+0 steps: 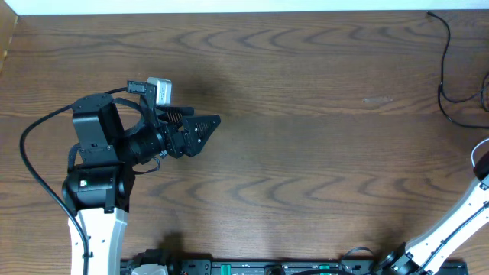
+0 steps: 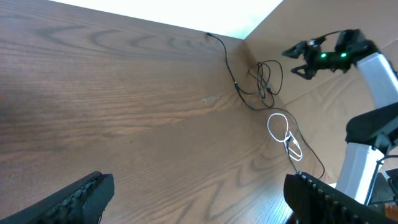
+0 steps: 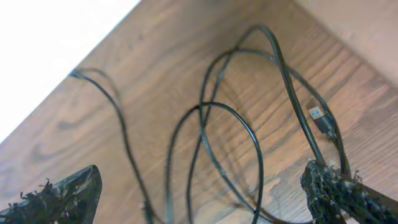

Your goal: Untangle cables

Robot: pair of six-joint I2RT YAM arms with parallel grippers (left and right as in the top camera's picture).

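**Both jaws wide, nothing gripped**

The right gripper (image 3: 199, 183) hovers over the black cable (image 3: 288, 84) at the table's (image 1: 306, 153) far right edge, fingers spread and holding nothing. The left gripper (image 2: 199, 193), equally wide and empty, sits well apart. Looks like mid-task: the loops overlap. The next move calls for closing on one strand near the plug (image 3: 320, 118) and drawing it clear of the white cable (image 2: 287, 138). The black cable's long run goes from the far edge toward the near side.

Even, bright light; overexposed white at the table (image 1: 290, 153) edge toward 12 o'clock. Soft shadows. Right wrist view slightly blurred close up.
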